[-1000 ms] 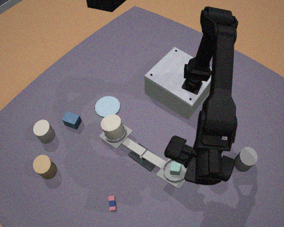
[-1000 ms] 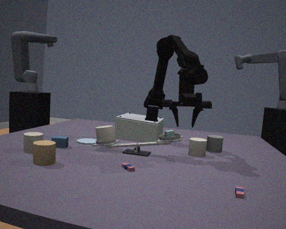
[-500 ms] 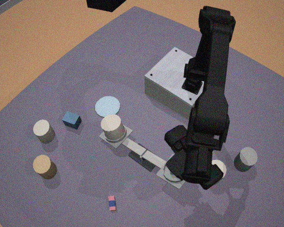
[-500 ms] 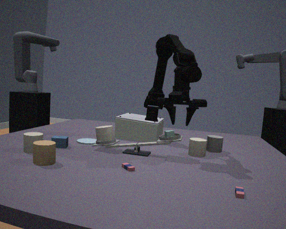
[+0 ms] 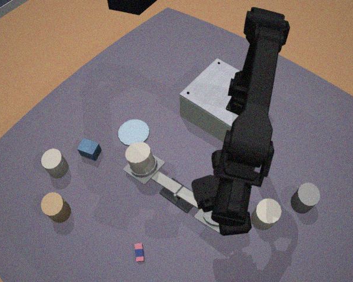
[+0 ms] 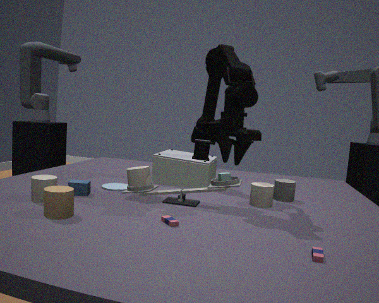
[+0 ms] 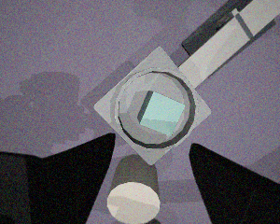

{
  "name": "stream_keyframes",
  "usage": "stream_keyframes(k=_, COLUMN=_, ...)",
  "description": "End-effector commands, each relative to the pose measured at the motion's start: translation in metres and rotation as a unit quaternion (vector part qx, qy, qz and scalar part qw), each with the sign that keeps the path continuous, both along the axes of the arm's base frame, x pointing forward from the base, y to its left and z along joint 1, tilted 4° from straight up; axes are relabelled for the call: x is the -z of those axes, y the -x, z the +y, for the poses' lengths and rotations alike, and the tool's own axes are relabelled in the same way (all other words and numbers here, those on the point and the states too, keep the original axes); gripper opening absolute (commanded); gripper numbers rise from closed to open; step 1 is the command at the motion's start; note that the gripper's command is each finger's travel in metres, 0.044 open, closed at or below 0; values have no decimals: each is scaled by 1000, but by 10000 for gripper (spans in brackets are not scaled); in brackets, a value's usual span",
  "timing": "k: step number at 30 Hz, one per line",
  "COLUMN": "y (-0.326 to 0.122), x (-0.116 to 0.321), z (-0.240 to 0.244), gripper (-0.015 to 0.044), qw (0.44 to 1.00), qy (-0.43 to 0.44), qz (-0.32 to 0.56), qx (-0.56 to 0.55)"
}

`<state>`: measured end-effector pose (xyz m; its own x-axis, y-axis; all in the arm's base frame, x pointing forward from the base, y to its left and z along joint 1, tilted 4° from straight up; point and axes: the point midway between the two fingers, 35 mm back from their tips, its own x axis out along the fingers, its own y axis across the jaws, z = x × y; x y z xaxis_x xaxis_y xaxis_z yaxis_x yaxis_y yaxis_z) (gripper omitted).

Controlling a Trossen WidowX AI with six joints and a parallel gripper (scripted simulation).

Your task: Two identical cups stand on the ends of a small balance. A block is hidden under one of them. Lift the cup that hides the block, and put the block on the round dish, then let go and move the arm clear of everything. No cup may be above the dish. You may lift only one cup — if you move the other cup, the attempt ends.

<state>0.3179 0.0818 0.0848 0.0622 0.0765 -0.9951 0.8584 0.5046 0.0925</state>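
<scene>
The balance (image 5: 170, 184) (image 6: 189, 189) is tilted, its left end low. One cream cup (image 5: 139, 157) (image 6: 138, 177) stands on the left pan. The right pan (image 7: 107, 109) (image 6: 227, 181) holds a bare pale-green block (image 6: 223, 176) (image 7: 161, 113) inside its ring; in the top view the arm hides the block. My gripper (image 6: 232, 161) (image 7: 152, 144) is open and empty, hanging straight above the block with a clear gap. The other cream cup (image 5: 267, 212) (image 6: 261, 194) (image 7: 133, 203) stands on the table just right of the right pan. The pale blue round dish (image 5: 133, 131) (image 6: 114, 186) lies behind the left pan.
A white box (image 5: 207, 94) (image 6: 183, 169) carries the arm base. A grey cylinder (image 5: 306, 194) (image 6: 284, 189) stands at right. A blue block (image 5: 89, 148), a cream cylinder (image 5: 52, 160) and a tan cylinder (image 5: 53, 206) stand at left. Small pink-blue pieces (image 5: 138, 251) (image 6: 317, 254) lie in front.
</scene>
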Motion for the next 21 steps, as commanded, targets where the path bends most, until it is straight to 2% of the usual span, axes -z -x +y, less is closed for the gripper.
stream_keyframes(k=1, y=-1, x=-2, z=-6, gripper=260, qw=998, qy=0, qz=7, qx=67)
stream_keyframes(k=6, y=-1, x=-2, z=-13, gripper=260, qw=990, qy=-2, qz=16, qx=141)
stream_keyframes(k=21, y=-3, x=17, z=-12, gripper=260, qw=990, qy=-2, qz=16, qx=144)
